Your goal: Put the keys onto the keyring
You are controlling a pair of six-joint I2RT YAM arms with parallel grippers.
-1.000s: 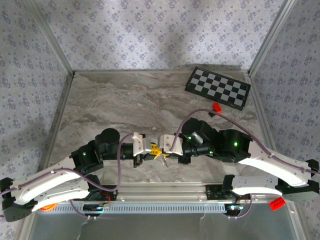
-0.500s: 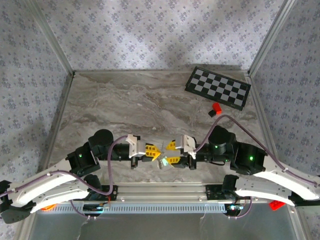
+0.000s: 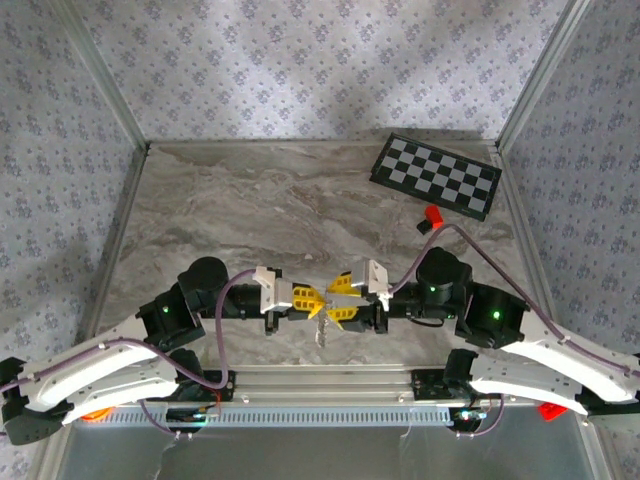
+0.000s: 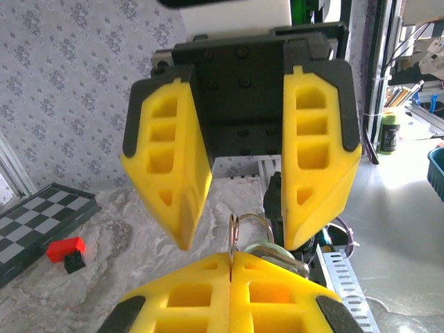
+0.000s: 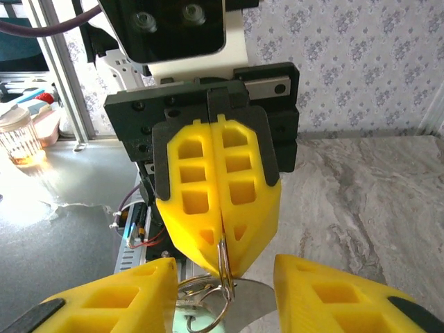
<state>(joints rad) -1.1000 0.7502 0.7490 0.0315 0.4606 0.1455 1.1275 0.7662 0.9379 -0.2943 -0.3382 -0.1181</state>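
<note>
Over the last second the right hand had turned and its fingers had parted and begun to close again, while the left arm had barely shifted.

The keyring (image 4: 232,236) sat between the two fingertips, high over the table (image 3: 250,200). Its wire loops stood edge-up and were pinched in the left gripper (image 3: 305,298), whose pads were pressed together on the metal. Just behind the loops lay the pale mint head of the key (image 4: 267,248). From above, something small and pale hung below the meeting point. Whether the key was already threaded on the wire or merely lying against it could not be told.

The right gripper (image 3: 342,300) faced the left one nose to nose. Its yellow fingers (image 4: 166,173) were spread on either side of the ring and clasped nothing.

As a judgement, the ring was secured and presented, and the free hand was lined up on it. Working the key along the coil, or checking that it was seated, looked like what remained.

By count there were:
- one keyring
- one key
- two grippers
- one checkerboard (image 3: 435,177) at the far right
- one red block (image 3: 433,214) just beside it, with one small black piece (image 3: 423,227) next to the block
- a sliver of another red piece (image 3: 547,409) near the right arm's base
</note>
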